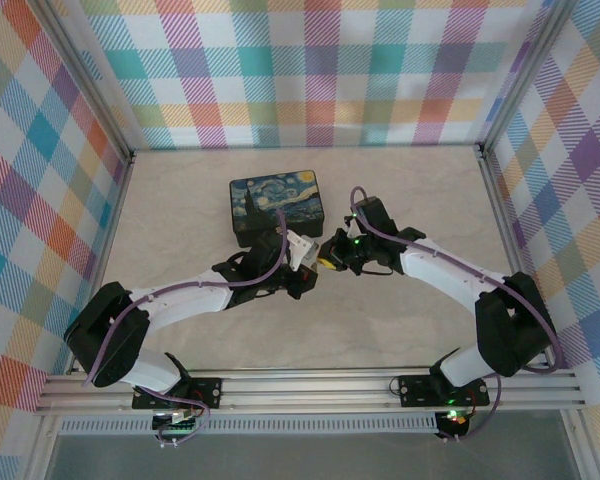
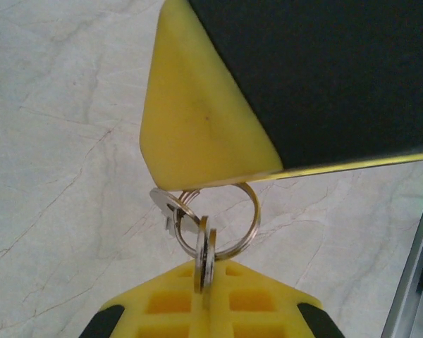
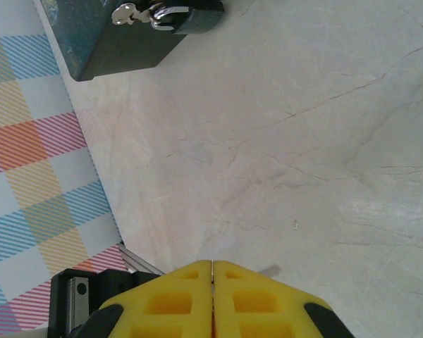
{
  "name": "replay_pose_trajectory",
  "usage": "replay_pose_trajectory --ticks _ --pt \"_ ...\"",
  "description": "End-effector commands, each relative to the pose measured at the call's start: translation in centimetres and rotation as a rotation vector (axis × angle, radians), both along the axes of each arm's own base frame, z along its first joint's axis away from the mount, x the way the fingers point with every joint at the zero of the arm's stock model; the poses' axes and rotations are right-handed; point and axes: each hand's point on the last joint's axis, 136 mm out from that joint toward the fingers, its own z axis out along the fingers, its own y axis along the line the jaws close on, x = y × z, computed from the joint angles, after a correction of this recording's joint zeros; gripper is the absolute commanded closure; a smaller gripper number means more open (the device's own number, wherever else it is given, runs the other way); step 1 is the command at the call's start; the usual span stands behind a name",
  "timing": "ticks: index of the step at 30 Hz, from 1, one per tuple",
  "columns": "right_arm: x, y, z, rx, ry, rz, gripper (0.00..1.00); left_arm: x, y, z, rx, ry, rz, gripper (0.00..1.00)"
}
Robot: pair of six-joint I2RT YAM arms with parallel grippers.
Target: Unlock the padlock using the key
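While the left end effector is clamped on the key, held edge-on between its yellow pads, a ring threaded through the key runs up under the tip of the right end effector. Its pads are pressed together, but whether they pinch the ring I cannot tell. A second key hangs from the ring. Both end effectors meet above the worktop, near the box. The padlock sits at the box's front beside a silver hasp, apart from the key.
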Motion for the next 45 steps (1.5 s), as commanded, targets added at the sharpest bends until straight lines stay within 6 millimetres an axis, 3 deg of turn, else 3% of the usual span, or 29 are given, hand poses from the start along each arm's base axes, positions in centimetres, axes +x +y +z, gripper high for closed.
replay_pose_trajectory --ticks 1,13,19,28,37,45 --pt "-0.2 -1.1 -1.7 -0.081 0.004 -0.004 0.92 -1.1 0.3 -1.1 0.018 0.029 -0.035 1.00" --pt "-1.4 -2.8 -3.3 -0.149 -0.018 0.060 0.79 -2.9 0.0 -2.3 0.006 0.128 -0.138 1.00" --pt "-2.5 -2.7 -3.3 -0.143 -0.060 0.160 0.66 -3.5 -0.9 -3.0 -0.006 0.194 -0.210 1.00" --pt "-4.7 -2.4 -2.6 0.016 -0.082 0.296 0.66 -4.8 -1.5 -2.5 -0.049 0.237 -0.297 1.00" --pt "-5.1 -0.8 -2.2 0.167 -0.051 0.296 0.69 -5.0 -2.0 -1.0 -0.070 0.229 -0.331 1.00" --pt "-5.8 -1.1 -1.5 0.191 -0.066 0.286 0.70 -5.3 -2.0 0.0 -0.098 0.218 -0.345 1.00"
